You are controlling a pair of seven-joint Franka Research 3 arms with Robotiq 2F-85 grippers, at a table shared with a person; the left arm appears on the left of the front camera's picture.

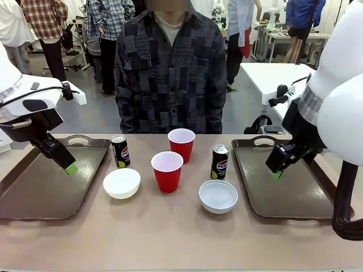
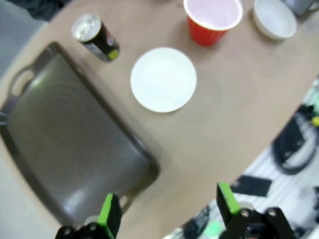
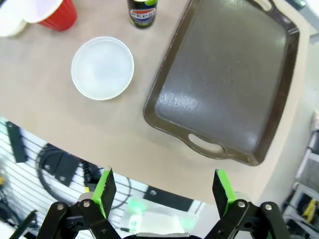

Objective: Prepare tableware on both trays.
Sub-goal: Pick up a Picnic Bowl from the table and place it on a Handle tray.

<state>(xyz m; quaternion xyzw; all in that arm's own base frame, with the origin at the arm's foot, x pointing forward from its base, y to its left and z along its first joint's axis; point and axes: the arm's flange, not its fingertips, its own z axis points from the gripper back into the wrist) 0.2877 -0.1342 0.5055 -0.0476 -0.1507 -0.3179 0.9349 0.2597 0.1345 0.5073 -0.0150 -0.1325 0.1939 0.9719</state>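
Both empty | left hand (image 2: 166, 196) spread wide | right hand (image 3: 163, 183) spread wide

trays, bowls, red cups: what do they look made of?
Left tray and right tray: likely moulded plastic, dark brown, faintly textured semi-gloss; soft sheen, rounded rim, cut-out handles.
Left bowl and right bowl: white, smooth; ceramic or melamine, cannot tell.
Near cup and far cup: thin glossy plastic, red outside, white inside, rolled lip.

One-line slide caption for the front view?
Left gripper over left tray, right gripper over right tray; two bowls, two red cups, two Pepsi cans on the table between, person behind.
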